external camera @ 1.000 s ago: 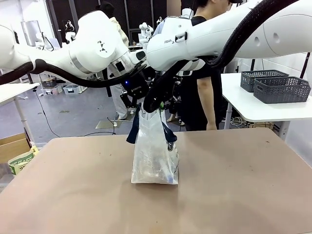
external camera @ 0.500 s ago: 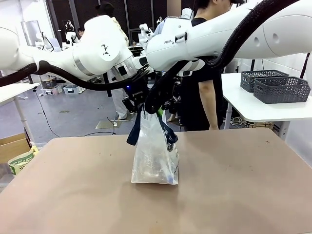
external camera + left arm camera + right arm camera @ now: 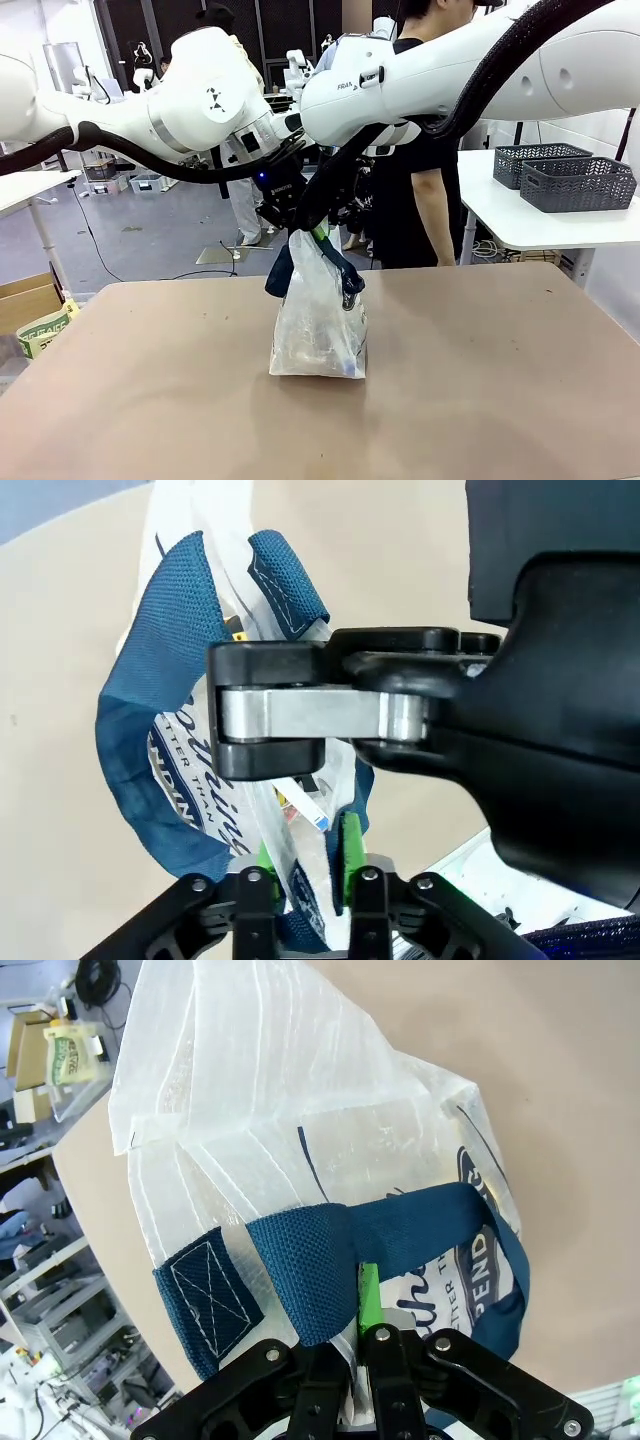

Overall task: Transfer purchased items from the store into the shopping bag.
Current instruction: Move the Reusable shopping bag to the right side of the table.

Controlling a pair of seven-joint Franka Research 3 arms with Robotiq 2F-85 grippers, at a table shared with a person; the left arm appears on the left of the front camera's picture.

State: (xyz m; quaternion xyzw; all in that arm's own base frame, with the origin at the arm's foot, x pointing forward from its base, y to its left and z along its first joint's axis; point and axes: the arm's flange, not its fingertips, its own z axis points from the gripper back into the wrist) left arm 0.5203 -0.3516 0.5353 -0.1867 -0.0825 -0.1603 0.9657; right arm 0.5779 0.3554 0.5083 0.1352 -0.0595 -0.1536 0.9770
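Observation:
The shopping bag [image 3: 318, 322], translucent white with navy strap handles, stands upright in the middle of the brown table [image 3: 480, 390], with items dimly visible inside. Both grippers meet at its top. In the left wrist view my left gripper [image 3: 305, 858] has its green pads closing around the bag's plastic rim [image 3: 290, 830], with a navy handle [image 3: 150, 750] looping to the left. The right gripper [image 3: 350, 1312] is shut on the other navy strap [image 3: 300, 1265]. In the front view the left gripper [image 3: 283, 207] sits just left of the right gripper [image 3: 318, 228]. The store is out of view.
A person [image 3: 415, 200] in black stands at the far edge behind the bag. Two dark grey lattice baskets [image 3: 575, 182] sit on a white side table at the right. A cardboard box [image 3: 30, 300] lies on the floor at the left.
My left gripper has moved a little right to the bag's top and is closing its jaws on the rim. The hanging navy handle shifted slightly right. The right gripper kept its grip.

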